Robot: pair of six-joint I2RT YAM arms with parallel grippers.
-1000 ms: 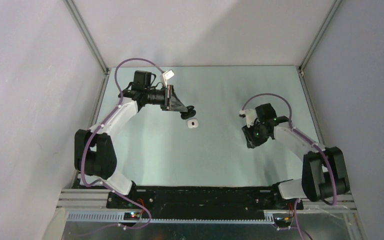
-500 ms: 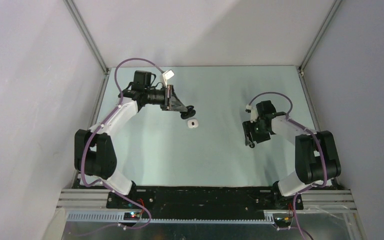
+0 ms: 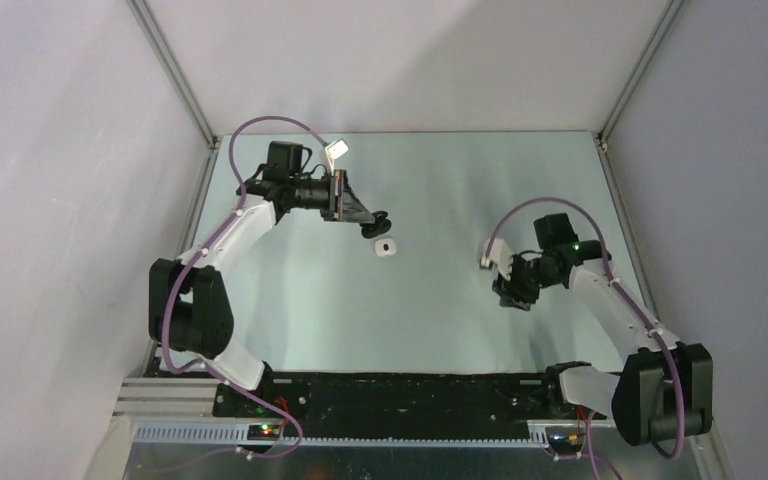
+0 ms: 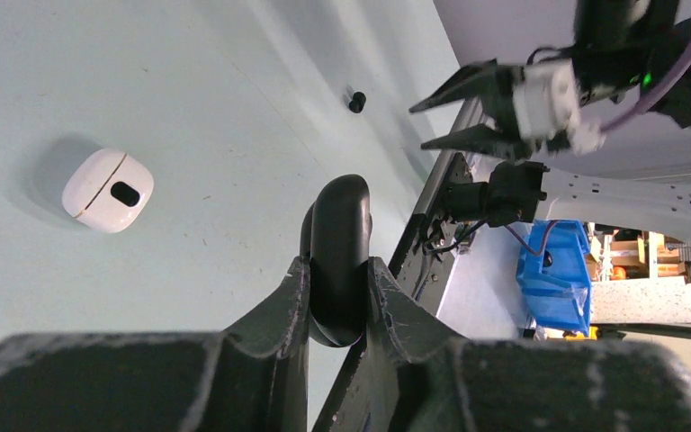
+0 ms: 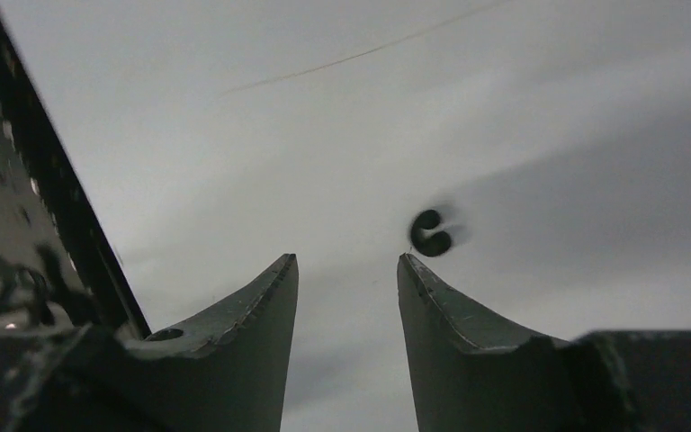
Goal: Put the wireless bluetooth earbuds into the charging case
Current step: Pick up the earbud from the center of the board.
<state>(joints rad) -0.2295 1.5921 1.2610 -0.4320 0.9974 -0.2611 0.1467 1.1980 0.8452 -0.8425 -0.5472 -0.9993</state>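
Left wrist view gives what the top view blurs: the left end effector (image 4: 339, 274) clamped tight on the black case (image 4: 340, 211), with the white case (image 4: 108, 191) lying apart on the tabletop (image 4: 189, 81). The dark spot on the white case is a plain oval mark. A black earbud (image 4: 356, 102) lies on the tabletop farther off. In the right wrist view it is blurred, just beyond the half-spread, empty right end effector (image 5: 346, 265).

top camera looks down on the table (image 3: 440, 180) — wrist cameras skim it closely.

Black, white, green
The white case (image 4: 108, 191) bears a dark oval mark; black case (image 4: 340, 261), black earbud (image 5: 430, 233), pale green table (image 4: 216, 81).
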